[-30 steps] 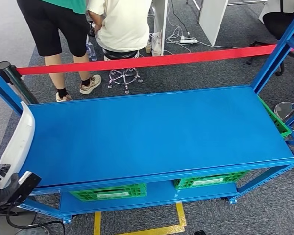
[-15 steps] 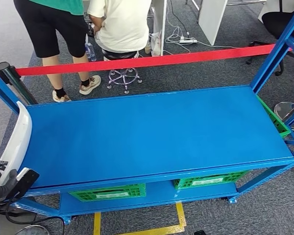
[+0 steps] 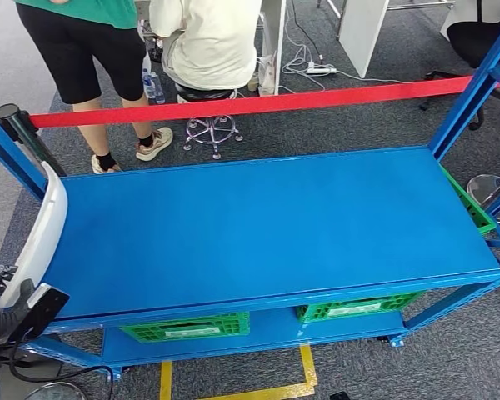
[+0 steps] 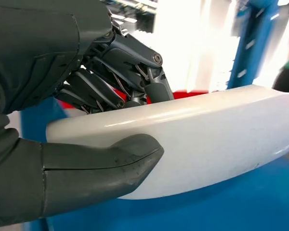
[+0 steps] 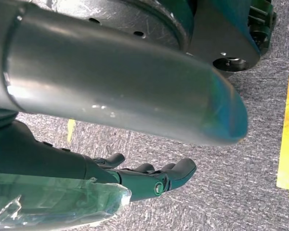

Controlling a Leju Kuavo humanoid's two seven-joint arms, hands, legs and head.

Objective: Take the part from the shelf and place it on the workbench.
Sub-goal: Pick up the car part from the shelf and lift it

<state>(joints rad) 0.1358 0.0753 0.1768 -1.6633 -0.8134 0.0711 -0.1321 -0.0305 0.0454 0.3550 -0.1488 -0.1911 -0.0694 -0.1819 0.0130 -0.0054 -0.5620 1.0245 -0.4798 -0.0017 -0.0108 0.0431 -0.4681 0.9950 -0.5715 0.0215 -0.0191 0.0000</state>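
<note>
My left hand sits at the lower left of the head view and grips a long, curved white part by its near end. The part rises from the hand along the left end of the blue workbench top, its far end beside the blue corner post. In the left wrist view the thumb lies along one side of the white part and the dark fingers wrap the other. My right hand hangs over the carpet with its fingers stretched out and nothing in it.
Green crates sit on the lower shelf under the top. A red barrier tape runs behind the bench. Beyond it one person stands and another sits on a stool. Yellow floor tape marks the carpet in front.
The white part's far end has swung slightly right and up, toward the bench's left end. My left hand has shifted a little with it. The standing person has leaned slightly to the left.
</note>
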